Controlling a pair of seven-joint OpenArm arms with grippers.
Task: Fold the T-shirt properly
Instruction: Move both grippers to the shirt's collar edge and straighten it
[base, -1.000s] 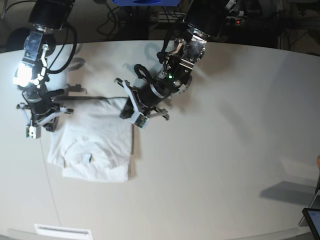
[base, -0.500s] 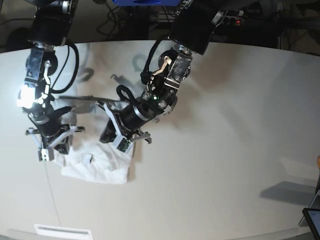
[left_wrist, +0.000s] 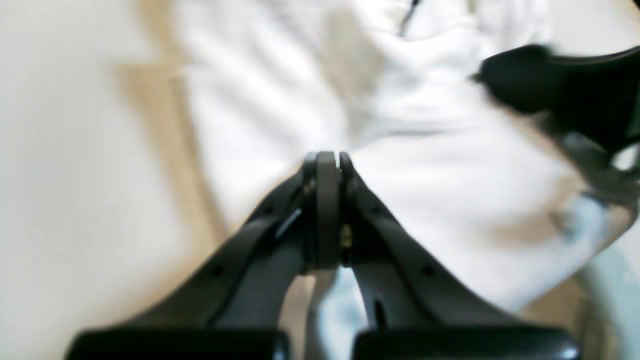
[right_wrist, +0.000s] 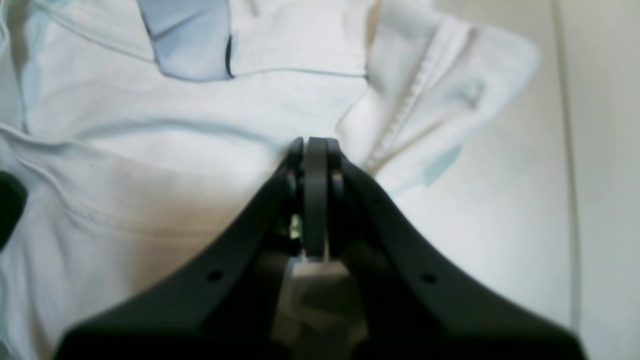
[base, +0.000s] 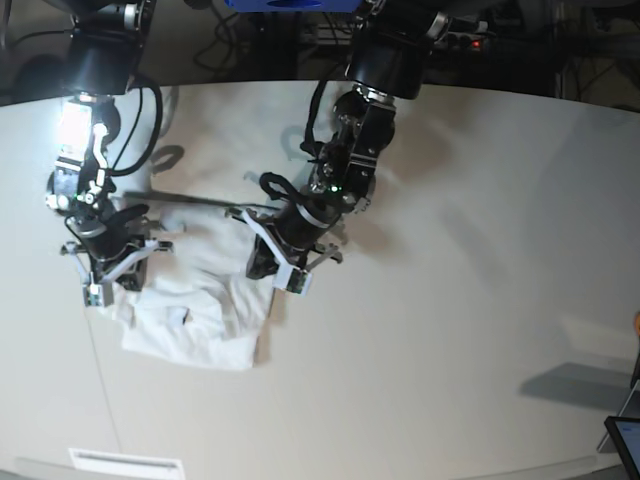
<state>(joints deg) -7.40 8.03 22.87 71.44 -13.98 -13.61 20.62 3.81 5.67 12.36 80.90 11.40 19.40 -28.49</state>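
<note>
**Both arms shift as the fold is carried down the shirt**

Since half a second ago we see the left gripper (base: 272, 275) swing out to the right side of the cloth, where earlier it hung lower over the middle of it, while the right gripper (base: 100, 283) has stayed close to the shirt's left edge. The T-shirt (base: 200, 320) now lies in a shorter, bunched shape near the front left of the table (base: 450, 250), with its folded bottom edge toward the camera.

In the left wrist view the left gripper (left_wrist: 327, 162) has its jaws pressed together, with white fabric (left_wrist: 425, 190) right at the tips; we read this as a pinch on the shirt, though the picture is blurred. In the right wrist view the right gripper (right_wrist: 316, 145) is likewise clamped tight on a crease of the T-shirt (right_wrist: 200, 150), beside a stitched hem that turns up to its right. A dark part of the other arm shows at the upper right of the left wrist view.
</note>
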